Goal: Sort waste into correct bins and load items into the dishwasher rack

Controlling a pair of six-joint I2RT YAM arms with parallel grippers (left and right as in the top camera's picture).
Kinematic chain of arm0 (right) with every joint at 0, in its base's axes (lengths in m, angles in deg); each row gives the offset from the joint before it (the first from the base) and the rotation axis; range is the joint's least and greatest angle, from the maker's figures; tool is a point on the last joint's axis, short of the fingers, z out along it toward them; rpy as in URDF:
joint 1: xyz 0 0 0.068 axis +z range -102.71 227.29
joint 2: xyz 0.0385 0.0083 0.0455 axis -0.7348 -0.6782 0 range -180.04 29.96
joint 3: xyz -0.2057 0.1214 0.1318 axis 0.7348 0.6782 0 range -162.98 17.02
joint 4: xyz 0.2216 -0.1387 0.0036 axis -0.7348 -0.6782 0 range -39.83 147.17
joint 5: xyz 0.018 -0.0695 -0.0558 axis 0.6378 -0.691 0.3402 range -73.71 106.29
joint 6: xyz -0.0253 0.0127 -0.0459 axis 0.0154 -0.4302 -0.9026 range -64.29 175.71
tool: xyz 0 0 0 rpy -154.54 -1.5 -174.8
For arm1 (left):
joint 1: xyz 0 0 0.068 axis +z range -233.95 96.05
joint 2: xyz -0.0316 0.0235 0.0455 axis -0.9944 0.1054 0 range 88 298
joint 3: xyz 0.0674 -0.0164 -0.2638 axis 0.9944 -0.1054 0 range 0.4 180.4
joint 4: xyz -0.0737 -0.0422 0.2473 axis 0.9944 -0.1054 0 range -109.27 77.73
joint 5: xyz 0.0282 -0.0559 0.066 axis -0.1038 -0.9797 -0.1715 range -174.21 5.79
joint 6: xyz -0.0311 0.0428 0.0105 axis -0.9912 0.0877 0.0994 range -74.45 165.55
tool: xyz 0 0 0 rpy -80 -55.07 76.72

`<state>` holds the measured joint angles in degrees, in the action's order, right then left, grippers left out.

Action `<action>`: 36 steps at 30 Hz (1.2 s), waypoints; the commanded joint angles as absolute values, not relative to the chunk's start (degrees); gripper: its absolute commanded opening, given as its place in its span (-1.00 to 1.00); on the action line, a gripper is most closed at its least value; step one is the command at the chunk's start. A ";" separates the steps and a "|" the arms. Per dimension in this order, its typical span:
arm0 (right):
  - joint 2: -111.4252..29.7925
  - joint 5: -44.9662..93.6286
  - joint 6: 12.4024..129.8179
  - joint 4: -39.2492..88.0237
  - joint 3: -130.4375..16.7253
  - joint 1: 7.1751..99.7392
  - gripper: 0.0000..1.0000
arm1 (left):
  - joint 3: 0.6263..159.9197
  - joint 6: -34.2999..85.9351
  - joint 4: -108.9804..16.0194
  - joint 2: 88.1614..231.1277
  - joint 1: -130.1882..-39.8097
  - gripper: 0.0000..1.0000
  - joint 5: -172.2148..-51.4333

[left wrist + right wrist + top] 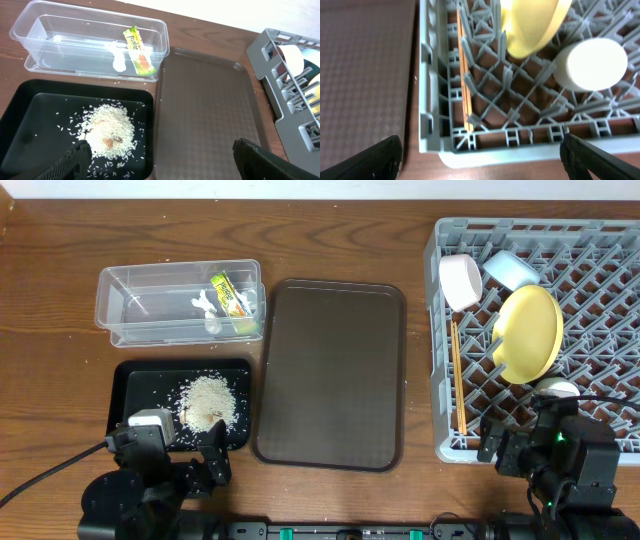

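The yellow-green wrapper (229, 293) and white scrap (205, 304) lie in the clear tub (120, 308). Rice scraps (209, 400) lie in the black tray (130, 385). The grey rack (610, 430) holds the yellow plate (529, 332), white bowl (461, 280), light blue bowl (511, 269), white cup (556, 390) and chopsticks (457, 375). My left gripper (160, 162) is open and empty at the black tray's near edge. My right gripper (480, 155) is open and empty over the rack's near-left corner. In the right wrist view the plate (530, 25), cup (590, 64) and chopsticks (465, 80) show.
A large dark brown serving tray (332, 372) lies between the bins and the rack; it also shows in the left wrist view (205, 110). The wooden table (60, 250) extends left of and behind the tub.
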<state>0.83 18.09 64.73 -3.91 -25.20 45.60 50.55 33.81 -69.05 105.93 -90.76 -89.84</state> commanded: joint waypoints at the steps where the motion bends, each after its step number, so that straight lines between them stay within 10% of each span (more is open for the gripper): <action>1: 1.07 17.59 65.54 -4.85 -24.76 46.56 0.99 | 50.11 34.13 -69.18 105.84 -90.95 0.87 -89.57; 36: 29.68 17.89 55.26 52.77 16.70 52.11 0.98 | 50.11 34.13 -69.18 105.84 -90.95 0.87 -89.57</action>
